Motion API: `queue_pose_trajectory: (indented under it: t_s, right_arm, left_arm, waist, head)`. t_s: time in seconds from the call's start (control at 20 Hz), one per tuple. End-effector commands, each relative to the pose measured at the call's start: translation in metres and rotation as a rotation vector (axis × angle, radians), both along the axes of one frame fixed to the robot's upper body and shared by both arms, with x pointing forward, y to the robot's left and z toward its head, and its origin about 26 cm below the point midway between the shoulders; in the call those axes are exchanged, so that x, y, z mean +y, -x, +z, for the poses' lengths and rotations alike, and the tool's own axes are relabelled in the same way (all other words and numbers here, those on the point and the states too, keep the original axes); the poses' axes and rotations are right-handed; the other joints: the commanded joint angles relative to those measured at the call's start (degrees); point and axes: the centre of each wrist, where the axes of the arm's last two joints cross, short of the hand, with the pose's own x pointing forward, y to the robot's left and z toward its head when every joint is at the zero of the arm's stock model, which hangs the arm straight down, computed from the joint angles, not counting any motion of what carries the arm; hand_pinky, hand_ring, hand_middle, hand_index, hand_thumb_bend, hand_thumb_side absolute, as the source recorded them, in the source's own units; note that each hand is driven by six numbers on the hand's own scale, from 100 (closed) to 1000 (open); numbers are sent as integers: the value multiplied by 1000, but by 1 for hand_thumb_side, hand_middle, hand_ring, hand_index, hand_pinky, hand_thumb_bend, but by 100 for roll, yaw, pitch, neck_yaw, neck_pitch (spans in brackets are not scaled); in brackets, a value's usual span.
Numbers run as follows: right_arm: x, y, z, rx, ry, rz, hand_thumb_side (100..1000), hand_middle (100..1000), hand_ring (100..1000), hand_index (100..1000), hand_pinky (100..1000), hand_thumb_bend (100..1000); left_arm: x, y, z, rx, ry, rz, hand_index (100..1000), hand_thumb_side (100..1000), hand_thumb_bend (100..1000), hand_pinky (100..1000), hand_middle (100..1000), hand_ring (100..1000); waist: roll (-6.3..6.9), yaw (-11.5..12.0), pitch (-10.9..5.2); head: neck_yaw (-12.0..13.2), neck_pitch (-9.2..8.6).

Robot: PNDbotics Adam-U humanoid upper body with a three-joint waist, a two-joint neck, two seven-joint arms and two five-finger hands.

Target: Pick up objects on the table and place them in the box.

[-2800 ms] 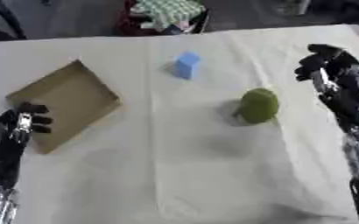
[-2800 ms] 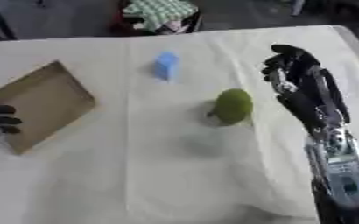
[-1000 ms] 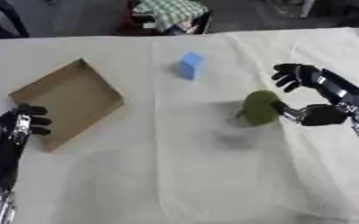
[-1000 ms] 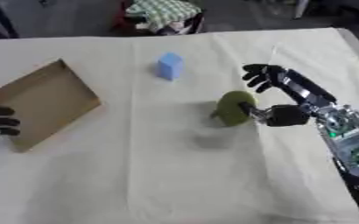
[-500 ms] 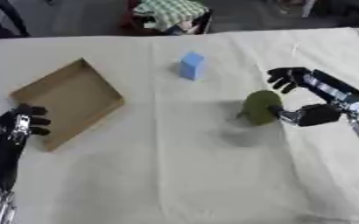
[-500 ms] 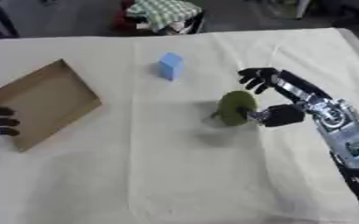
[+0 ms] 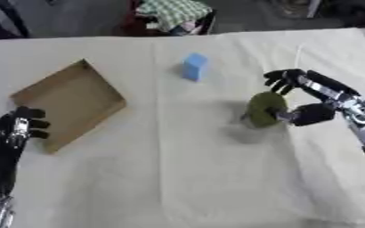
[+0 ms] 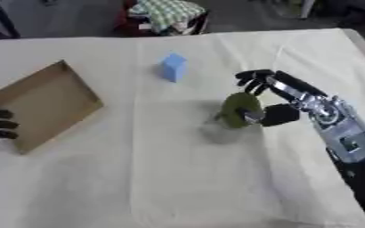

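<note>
**A:** What sits at the far left?

**B:** The robot's left hand point(image 7: 20, 129) rests idle at the lower left, fingers half open and holding nothing. Just beside it, up and to its right, lies the cardboard box point(image 7: 65, 104), open and shallow, nothing visible inside, turned cornerwise on the cream tablecloth point(image 7: 178, 178).

**A:** And moving right?

**B:** A small blue block point(image 7: 193, 67) stands well apart from both hands, up and to the left of the right hand. Then comes the green rounded object point(image 7: 263, 109), with the right hand point(image 7: 314, 100) reaching in from the right edge. Its fingers arch over the object's top and its thumb sits at the object's right side, spread wide around it. I cannot tell whether they touch it; it does not look gripped yet.

**A:** How should the grasp be done well?

**B:** I judge the hand should settle lower so fingers and thumb oppose across the object's widest part, then close evenly. A rounded thing may roll away toward the left if one side lands first. After that, it needs lifting clear and carrying left across to the box.
</note>
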Motion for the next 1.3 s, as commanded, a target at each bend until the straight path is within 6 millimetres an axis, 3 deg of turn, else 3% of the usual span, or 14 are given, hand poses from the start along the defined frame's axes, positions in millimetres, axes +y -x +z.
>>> queue_pose_trajectory:
  t_s: [0.05,0.4,0.6,0.75,0.9,1.1,1.3]
  right_arm:
    - [-5,-3,9,-14,54,-3,398,779,768,916,716,312]
    - [-4,-5,2,15,94,10,338,684,746,816,703,207]
    - [-2,-7,2,10,109,14,240,557,694,706,680,115]
    - [0,-8,6,-13,112,18,201,477,651,614,664,100]
    - [2,-9,8,-27,119,25,213,449,636,583,659,100]
    - [2,-7,11,-25,136,49,424,642,715,845,701,252]
    - [0,-2,23,-43,185,83,450,768,764,917,734,312]
  left_arm:
    - [2,-1,6,-20,-17,-6,655,771,100,572,612,615]
    - [2,-1,6,-19,-18,-8,654,772,100,572,611,616]
    - [2,-1,6,-18,-18,-10,654,771,100,572,611,617]
    - [2,-1,6,-17,-18,-10,654,772,100,572,611,618]
    - [1,0,6,-17,-18,-11,654,772,100,573,611,619]
    - [2,0,6,-18,-18,-9,654,772,100,573,611,620]
    - [2,0,5,-16,-19,-8,654,772,100,573,611,621]
  waist:
    - [-7,8,-88]
    - [-6,13,-93]
    - [-1,11,-95]
    - [1,8,-95]
    - [3,10,-94]
    - [3,15,-92]
    - [-14,7,-93]
  head:
    - [-20,18]
    - [-51,-1]
    - [-86,-17]
    - [-101,-29]
    - [-115,-38]
    - [-134,-45]
    - [-148,-43]
